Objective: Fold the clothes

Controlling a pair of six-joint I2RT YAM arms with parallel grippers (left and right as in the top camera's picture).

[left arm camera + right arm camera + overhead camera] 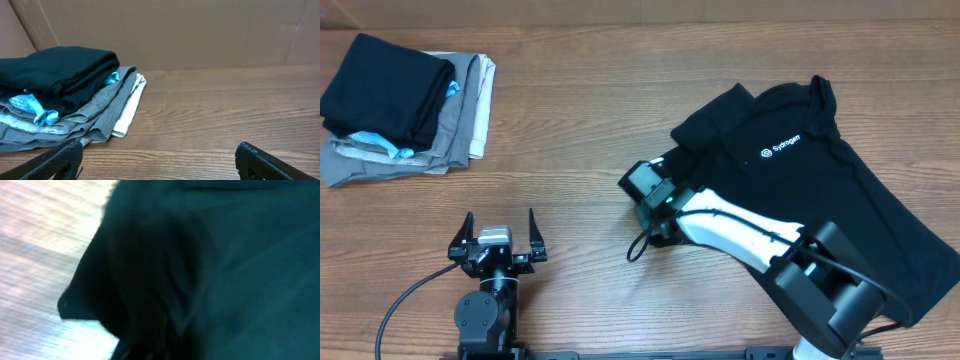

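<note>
Right gripper [658, 178] sat at black shirt [840, 190] sleeve, presumably for folding, jaws shut; left gripper [499, 236] parked clear, jaws spread.

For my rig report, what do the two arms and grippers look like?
The left arm is all black, with a grey block behind the left gripper and two pointed black fingers; a black cable trails off it. The right arm has a white link, black joints and a thin black wire alongside.
</note>
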